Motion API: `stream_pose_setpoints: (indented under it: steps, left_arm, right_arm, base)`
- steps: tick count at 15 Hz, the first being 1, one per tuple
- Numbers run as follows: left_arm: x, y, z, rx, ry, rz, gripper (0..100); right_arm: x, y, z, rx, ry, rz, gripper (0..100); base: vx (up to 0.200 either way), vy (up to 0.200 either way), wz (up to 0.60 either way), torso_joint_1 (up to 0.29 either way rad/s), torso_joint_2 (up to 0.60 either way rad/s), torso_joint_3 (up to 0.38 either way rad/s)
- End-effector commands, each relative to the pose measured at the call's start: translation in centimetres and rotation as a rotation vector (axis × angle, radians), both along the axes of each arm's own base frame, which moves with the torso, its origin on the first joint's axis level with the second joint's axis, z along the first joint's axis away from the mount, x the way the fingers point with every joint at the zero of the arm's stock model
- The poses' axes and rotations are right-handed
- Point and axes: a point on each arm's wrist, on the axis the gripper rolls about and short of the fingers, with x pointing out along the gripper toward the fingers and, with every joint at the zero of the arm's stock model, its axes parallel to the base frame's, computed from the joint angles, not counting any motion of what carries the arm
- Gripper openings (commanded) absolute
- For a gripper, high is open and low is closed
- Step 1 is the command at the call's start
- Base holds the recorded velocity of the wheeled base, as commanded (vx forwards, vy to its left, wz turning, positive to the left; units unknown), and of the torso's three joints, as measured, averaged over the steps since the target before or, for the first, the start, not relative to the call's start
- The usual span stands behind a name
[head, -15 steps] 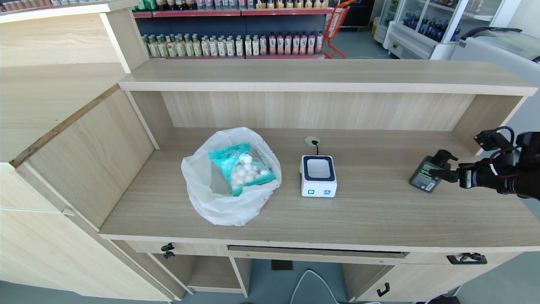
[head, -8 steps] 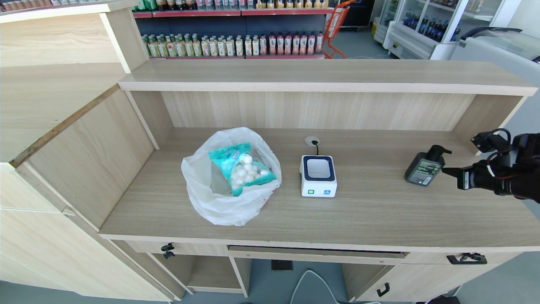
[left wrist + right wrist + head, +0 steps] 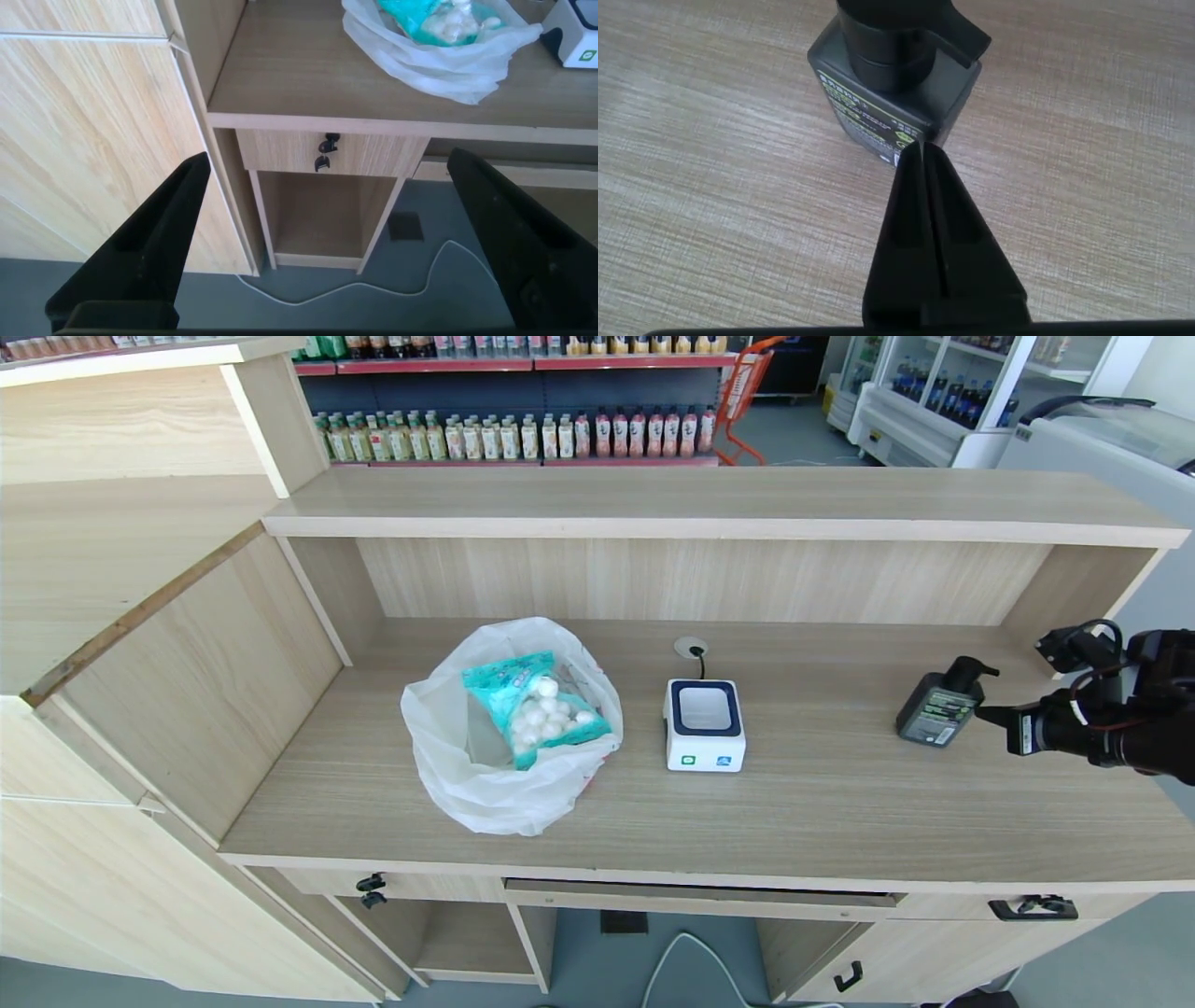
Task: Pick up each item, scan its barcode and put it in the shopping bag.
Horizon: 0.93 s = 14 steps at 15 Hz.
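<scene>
R wrist cam: R fingers [image 3: 910, 219] pressed together, empty, by pump bottle [image 3: 895, 89]; L fingers [image 3: 149, 252] wide apart, empty

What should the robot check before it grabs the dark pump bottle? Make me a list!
1. Pump bottle standing upright on the counter: ok.
2. Right gripper open wide enough to grab: not ok, it is shut.
3. Right gripper pointing at the bottle: ok.
4. Barcode's place on the bottle: cannot tell.
5. Scanner top uncovered: ok.
6. Shopping bag mouth open: ok.
</scene>
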Motion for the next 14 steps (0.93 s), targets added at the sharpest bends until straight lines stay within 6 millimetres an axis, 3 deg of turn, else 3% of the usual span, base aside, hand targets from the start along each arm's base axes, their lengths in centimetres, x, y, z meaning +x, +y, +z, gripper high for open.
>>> stream_pose_setpoints:
  steps: [1,2,7,14]
  left_arm:
    - [0.0,0.0,0.0,0.000,-0.002,0.000,100]
    - [0.0,0.0,0.0,0.000,-0.002,0.000,100]
    - [0.0,0.0,0.0,0.000,0.000,0.000,100]
    - [0.0,0.0,0.0,0.000,-0.002,0.000,100]
  right_arm:
    - [-0.2,0.1,1.0,-0.012,-0.029,0.001,0]
    - [-0.3,0.1,1.2,-0.015,-0.038,0.003,100]
    - [-0.3,0.1,2.4,-0.064,-0.094,0.011,100]
    - [1.0,0.3,-0.2,-0.032,-0.043,0.047,100]
  base:
    - [0.000,0.000,0.00,0.000,0.00,0.000]
    - [0.000,0.000,0.00,0.000,0.00,0.000]
    - [0.000,0.000,0.00,0.000,0.00,0.000]
    - [0.000,0.000,0.00,0.000,0.00,0.000]
